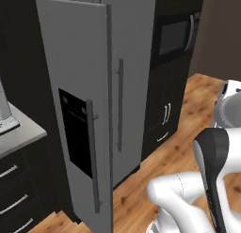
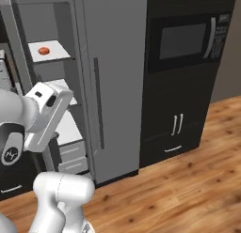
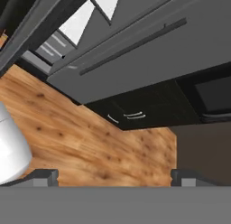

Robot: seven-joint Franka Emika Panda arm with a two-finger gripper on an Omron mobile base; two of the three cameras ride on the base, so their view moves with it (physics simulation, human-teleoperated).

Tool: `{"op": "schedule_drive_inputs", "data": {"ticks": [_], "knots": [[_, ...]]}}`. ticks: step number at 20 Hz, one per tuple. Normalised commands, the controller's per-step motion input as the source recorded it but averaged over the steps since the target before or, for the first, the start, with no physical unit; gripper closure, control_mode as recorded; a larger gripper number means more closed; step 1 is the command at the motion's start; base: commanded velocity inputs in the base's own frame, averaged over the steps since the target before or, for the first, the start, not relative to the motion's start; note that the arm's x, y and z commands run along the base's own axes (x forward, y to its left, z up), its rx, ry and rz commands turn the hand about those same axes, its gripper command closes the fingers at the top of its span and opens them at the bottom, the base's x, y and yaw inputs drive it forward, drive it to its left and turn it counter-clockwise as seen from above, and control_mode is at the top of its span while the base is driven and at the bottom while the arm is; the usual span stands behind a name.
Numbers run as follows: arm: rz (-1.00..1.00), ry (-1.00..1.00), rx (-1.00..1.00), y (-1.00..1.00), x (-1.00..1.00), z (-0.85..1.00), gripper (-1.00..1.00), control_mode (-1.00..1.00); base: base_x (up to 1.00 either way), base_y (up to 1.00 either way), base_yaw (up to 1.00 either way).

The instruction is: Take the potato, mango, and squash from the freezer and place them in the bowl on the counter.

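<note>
In the right base view the white arm (image 2: 44, 117) covers the freezer's (image 2: 70, 86) middle shelves at about 9 o'clock. The mango (image 2: 44, 50) at 10 o'clock is too small for detail. In the left base view the open door (image 1: 77, 114) hides the interior, and the counter (image 1: 19, 133) is cut off at 9 o'clock.

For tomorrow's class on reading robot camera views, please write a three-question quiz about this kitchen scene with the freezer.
1. True or false: the left door of the freezer stands open.
2. Which task item lies on the upper white shelf inside? A) potato B) mango C) squash
3. Fill in: the gripper has its fingers spread and holds ____.

Key:
1. True; in the right base view the shelves and pale drawers inside show.
2. B, the small red-orange fruit.
3. Nothing; in the hand view the wooden floor shows between the fingertips.
</note>
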Motion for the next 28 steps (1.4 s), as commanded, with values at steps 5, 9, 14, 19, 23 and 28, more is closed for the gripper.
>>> {"op": "schedule_drive_inputs", "data": {"ticks": [5,9,14,19,23,28], "knots": [[0.0,0.0,0.0,0.0,0.0,0.0,-1.0,1.0,0.53,-1.0,0.23],[0.0,0.0,0.0,0.0,0.0,0.0,-1.0,1.0,0.83,-0.65,0.59],[0.0,0.0,0.0,0.0,0.0,0.0,-1.0,1.0,0.56,-0.68,0.69],[0.0,0.0,0.0,0.0,0.0,0.0,-1.0,1.0,0.48,-0.14,0.6],[0.0,0.0,0.0,0.0,0.0,0.0,-1.0,1.0,0.51,0.04,0.57],[0.0,0.0,0.0,0.0,0.0,0.0,-1.0,1.0,0.47,0.09,0.59]]}}
